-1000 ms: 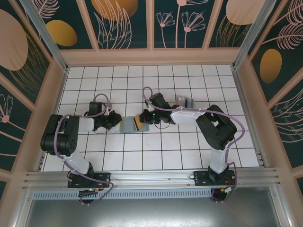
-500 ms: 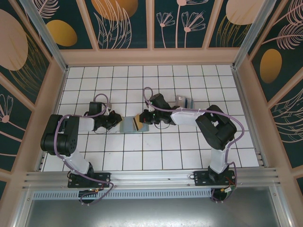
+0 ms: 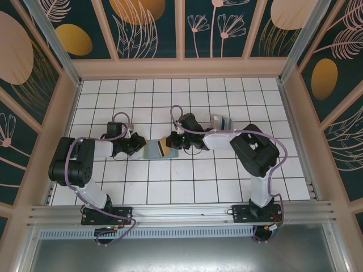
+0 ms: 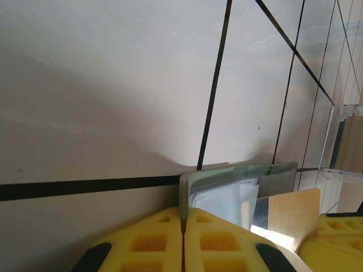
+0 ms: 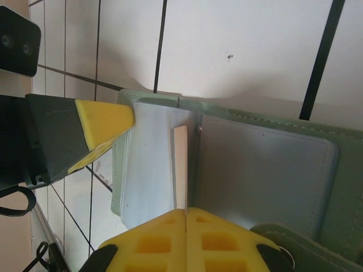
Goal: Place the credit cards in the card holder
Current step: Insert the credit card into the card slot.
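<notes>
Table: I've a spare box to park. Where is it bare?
Bare: far tiles along the back wall; near tiles between the card holder and the arm bases. Crowded: mid-table, where the left end effector and right end effector meet at the holder, with the clear tray beyond.

robot test cell, tiled floor (image 3: 187, 181), aluminium frame (image 3: 181, 211), patterned walls (image 3: 153, 28)

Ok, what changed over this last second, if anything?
The right arm swung its elbow in leftward, and the right gripper edged slightly left at the holder. Nothing was taken or let go: it stays shut on a card, and the left gripper stays shut on the holder. Left arm, holder and tray stayed put.
</notes>
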Robot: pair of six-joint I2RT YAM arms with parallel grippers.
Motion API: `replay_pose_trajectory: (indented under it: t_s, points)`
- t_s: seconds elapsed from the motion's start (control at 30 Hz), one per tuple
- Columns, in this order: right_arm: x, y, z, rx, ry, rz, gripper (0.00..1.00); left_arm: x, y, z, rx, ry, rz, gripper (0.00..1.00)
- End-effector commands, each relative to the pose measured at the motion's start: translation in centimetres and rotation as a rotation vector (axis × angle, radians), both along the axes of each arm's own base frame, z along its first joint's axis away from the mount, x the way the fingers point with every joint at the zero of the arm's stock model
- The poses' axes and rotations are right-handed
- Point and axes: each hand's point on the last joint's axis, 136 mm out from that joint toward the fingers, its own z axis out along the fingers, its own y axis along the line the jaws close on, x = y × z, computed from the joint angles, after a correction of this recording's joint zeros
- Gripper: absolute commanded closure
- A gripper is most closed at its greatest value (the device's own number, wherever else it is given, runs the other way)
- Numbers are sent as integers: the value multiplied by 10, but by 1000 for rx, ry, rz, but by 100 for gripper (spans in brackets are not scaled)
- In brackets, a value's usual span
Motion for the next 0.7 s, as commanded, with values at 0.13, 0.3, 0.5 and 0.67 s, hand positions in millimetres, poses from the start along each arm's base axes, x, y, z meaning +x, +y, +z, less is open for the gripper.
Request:
replay_pose_trajectory:
  t_s: [0.13,0.3,0.5,0.67]
  points:
    - [2,-1,-15,2,24,-49,100,-5,4,-7,31,33,10,92]
    - [3,2,-17,50,48,-90,100,-6,4,-6,34,30,7,92]
    - [-12,10,-24,77,72,-105,100,-9,7,-8,40,42,25,92]
    - [-20,13,-26,92,66,-144,100,-11,5,-6,0,45,59,96]
